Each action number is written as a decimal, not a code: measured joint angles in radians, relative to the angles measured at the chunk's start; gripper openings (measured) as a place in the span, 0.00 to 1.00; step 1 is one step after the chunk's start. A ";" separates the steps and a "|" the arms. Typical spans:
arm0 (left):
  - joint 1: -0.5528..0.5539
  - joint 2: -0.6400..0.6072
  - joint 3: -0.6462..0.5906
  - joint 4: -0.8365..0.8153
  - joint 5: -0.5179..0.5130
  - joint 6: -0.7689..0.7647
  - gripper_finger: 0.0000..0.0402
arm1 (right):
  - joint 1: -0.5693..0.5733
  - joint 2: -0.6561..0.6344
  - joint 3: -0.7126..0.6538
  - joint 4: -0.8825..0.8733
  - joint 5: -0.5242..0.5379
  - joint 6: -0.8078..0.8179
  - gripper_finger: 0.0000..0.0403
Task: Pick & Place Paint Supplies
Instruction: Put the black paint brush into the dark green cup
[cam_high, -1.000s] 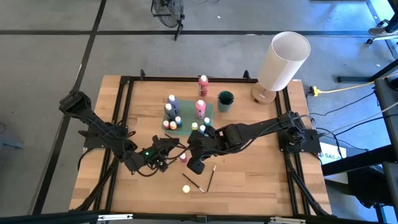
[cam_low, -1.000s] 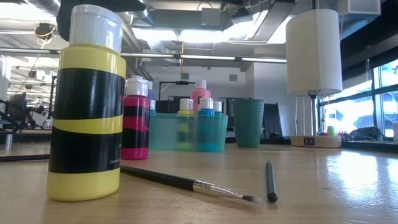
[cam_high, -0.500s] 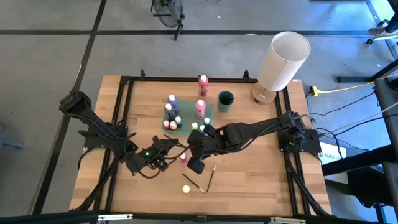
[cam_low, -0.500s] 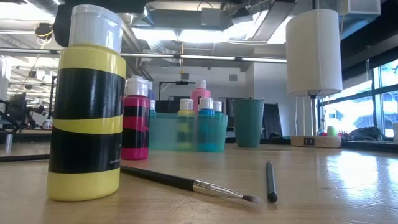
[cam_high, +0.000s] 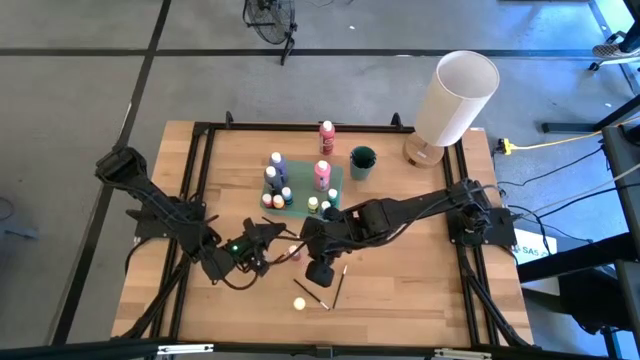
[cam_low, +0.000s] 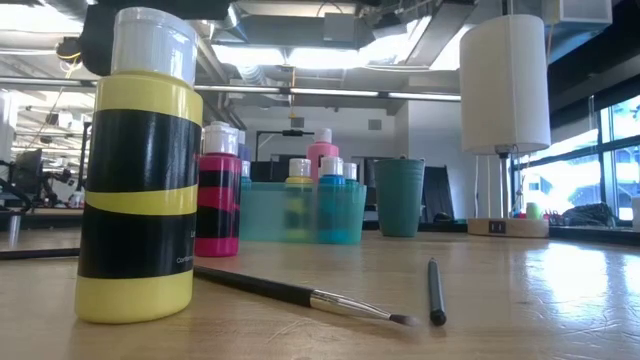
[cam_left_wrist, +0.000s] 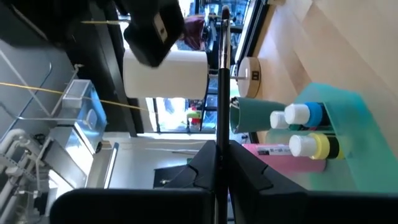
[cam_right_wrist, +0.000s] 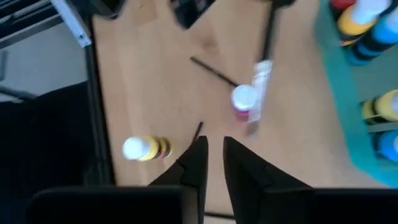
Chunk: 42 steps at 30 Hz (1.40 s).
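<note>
Two brushes (cam_high: 328, 292) lie near the table's front edge beside a yellow bottle (cam_high: 299, 303), with most bottles standing in the teal tray (cam_high: 336, 180) farther back. The left gripper (cam_left_wrist: 219, 163) is pinched tight on a thin brush (cam_left_wrist: 221, 81). The right gripper (cam_right_wrist: 211, 152) hovers above a pink bottle (cam_right_wrist: 243, 99), fingers slightly parted, holding nothing.

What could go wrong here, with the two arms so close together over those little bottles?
1. The left gripper is shut on a thin brush whose bristle end is well above the small pink bottle; a drop could tip it.
2. The right gripper, open and empty, hangs close to the left one, so the arms might bump.
3. The brush is held near its middle but may slip.
</note>
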<state>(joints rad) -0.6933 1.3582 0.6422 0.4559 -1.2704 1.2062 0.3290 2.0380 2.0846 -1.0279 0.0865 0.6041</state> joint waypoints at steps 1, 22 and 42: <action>0.000 0.000 0.000 -0.008 -0.005 -0.005 0.03 | 0.000 0.000 0.000 0.000 -0.014 0.000 0.14; -0.148 -0.203 0.000 -0.080 0.153 -0.443 0.03 | 0.185 0.000 0.000 0.144 0.144 -0.278 0.51; 0.040 -0.480 -0.309 0.361 0.947 -0.863 0.03 | 0.267 0.000 -0.001 0.564 0.691 -0.714 0.54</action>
<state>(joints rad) -0.6531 0.8785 0.3334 0.8172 -0.3232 0.3428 0.5958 2.0380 2.0839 -0.4635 0.7773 -0.1104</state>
